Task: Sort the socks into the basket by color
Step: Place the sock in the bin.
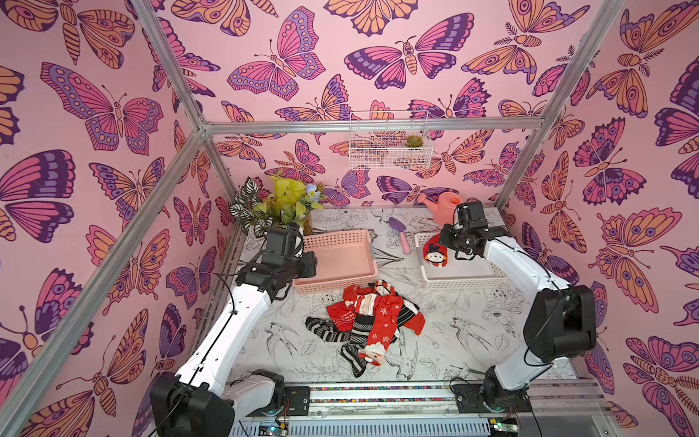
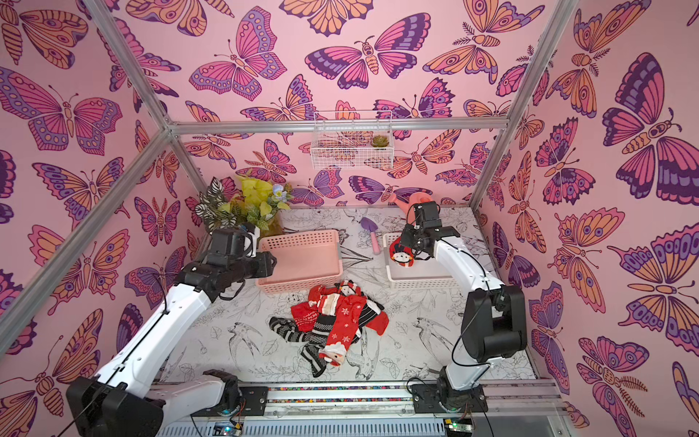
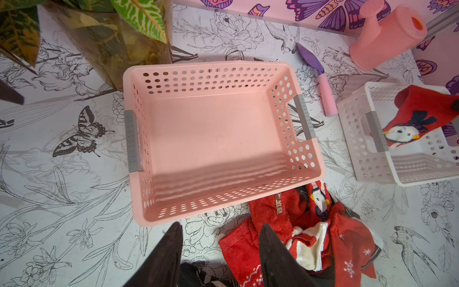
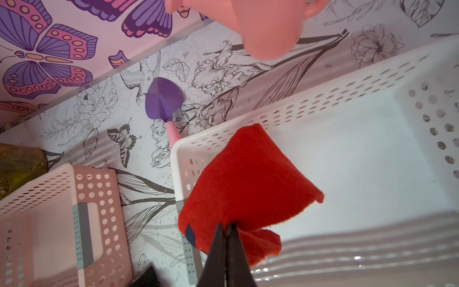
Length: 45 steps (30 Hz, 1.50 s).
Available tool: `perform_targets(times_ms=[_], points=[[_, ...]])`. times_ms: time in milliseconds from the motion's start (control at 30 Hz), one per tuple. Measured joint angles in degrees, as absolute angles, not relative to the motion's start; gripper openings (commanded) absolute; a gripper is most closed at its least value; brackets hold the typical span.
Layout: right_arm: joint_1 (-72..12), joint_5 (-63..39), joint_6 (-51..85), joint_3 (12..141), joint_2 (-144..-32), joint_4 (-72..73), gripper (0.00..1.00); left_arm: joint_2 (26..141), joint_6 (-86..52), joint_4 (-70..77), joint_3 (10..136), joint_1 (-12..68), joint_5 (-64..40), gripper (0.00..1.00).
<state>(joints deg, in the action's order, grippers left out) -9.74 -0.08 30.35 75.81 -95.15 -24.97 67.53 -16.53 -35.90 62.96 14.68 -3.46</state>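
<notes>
**Desk:** What is the right gripper (image 4: 227, 229) doing?

**Photographer:** Its two black fingers are pressed together on a fold of a red sock (image 4: 248, 179). In both top views the sock hangs right of centre, with a white-faced figure on its lower end, over the far left corner of the white basket (image 1: 463, 282).

**Desk:** Does the sock touch that basket?

**Photographer:** I cannot tell. The right wrist view shows only the cloth hanging in front of the corner rim.

**Desk:** And the left gripper (image 3: 221, 225)?

**Photographer:** Its fingers are spread apart. The left wrist view shows them over the table (image 1: 472, 340), between the near wall of the pink basket (image 3: 211, 136) and the edge of the sock heap. That basket sits left of centre in both top views.

**Desk:** Where are the other socks?

**Photographer:** A heap of socks (image 1: 372, 321) lies on the flower-printed table, centre frame and a little low, just beside the pink basket's near wall. Red socks with white snowflakes lie on top, and black-and-white striped ones stick out toward the lower left.

**Desk:** And the background?

**Photographer:** A pink watering can (image 1: 440, 206) stands at the back, behind the white basket. A purple trowel (image 1: 401, 232) with a pink handle lies between the two baskets. A leafy plant (image 1: 278, 206) fills the back left corner, and a white wire rack (image 1: 389, 159) hangs on the butterfly-papered wall above.
</notes>
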Motion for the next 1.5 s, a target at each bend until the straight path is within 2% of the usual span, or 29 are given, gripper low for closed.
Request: perform_targets(times_ms=[633, 1200, 1500], points=[[-7.9, 0.0, 38.9, 72.6, -99.6, -18.9, 0.00, 67.5, -16.5, -35.8, 63.0, 14.7, -3.5, 0.52], [-5.1, 2.6, 39.4, 72.6, -104.4, -18.6, 0.00, 67.6, -16.5, -35.8, 63.0, 14.7, -3.6, 0.53], [-4.1, 4.1, 38.6, 72.6, -104.6, -19.9, 0.07, 67.6, -16.5, -35.8, 63.0, 14.7, -3.6, 0.55]])
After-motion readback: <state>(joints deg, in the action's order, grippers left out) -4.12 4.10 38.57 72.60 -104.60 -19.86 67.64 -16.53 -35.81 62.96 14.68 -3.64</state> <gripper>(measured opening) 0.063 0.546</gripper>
